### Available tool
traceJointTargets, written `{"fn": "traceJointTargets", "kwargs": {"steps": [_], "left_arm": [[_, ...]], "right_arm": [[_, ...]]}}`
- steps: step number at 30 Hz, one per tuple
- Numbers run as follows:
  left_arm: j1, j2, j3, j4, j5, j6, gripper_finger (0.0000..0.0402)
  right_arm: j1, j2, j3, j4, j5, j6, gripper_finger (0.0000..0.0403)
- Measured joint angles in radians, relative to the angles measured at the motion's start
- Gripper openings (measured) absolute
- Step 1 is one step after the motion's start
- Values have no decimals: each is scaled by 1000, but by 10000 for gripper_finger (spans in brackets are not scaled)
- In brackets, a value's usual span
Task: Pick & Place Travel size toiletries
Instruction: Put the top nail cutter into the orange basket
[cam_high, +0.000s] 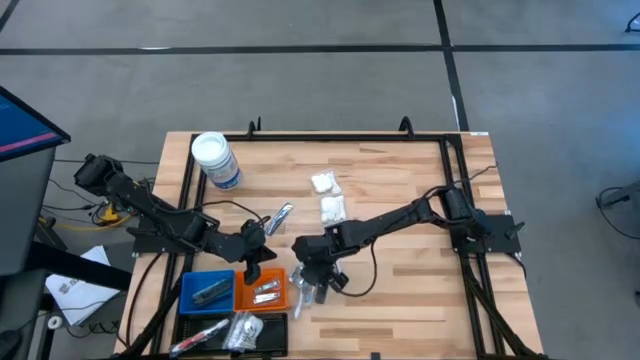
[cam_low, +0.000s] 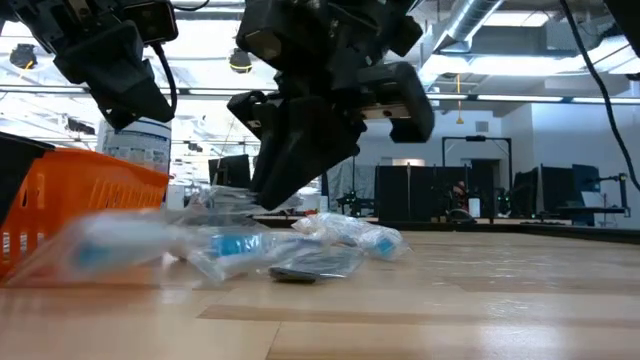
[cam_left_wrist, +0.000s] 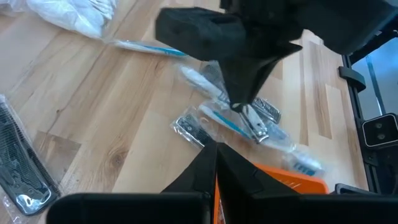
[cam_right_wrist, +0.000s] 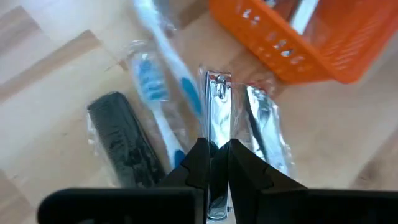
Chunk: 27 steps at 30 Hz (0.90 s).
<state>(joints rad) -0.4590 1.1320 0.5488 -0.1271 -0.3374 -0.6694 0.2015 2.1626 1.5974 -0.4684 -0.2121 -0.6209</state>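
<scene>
Beside the orange tray (cam_right_wrist: 323, 37), right gripper (cam_right_wrist: 214, 163) pinched narrowly on a wrapped nail clipper (cam_right_wrist: 217, 118), gripped by its end, probably so it can swing over the tray wall. Just alongside, still on the table (cam_high: 400, 290): wrapped toothbrush (cam_right_wrist: 163, 74), black comb (cam_right_wrist: 121, 140), a second clipper (cam_right_wrist: 264, 127). Over the trays, left gripper (cam_left_wrist: 214, 163) fully closed, empty, hovering clear. Farther back, white packets (cam_high: 328, 198) and jar (cam_high: 215, 160) waiting

Right gripper (cam_left_wrist: 239, 106) pinches nail clipper (cam_left_wrist: 258, 127); left gripper (cam_left_wrist: 216, 152) shut.
</scene>
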Motion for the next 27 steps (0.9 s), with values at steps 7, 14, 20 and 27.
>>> {"fn": "traceJointTargets", "kwargs": {"steps": [7,14,20,27], "left_arm": [[0,0,0,6,-9,1,5],[-42,-2,0,24,-90,59,6],[-102,-20,-1,37,-136,60,3],[-117,-19,-1,131,-222,120,3]], "right_arm": [[-19,-35,0,24,81,49,27],[-58,-141,-46,106,-3,133,25],[-76,-282,-210,291,-157,191,25],[-51,-354,-338,634,-142,273,28]]}}
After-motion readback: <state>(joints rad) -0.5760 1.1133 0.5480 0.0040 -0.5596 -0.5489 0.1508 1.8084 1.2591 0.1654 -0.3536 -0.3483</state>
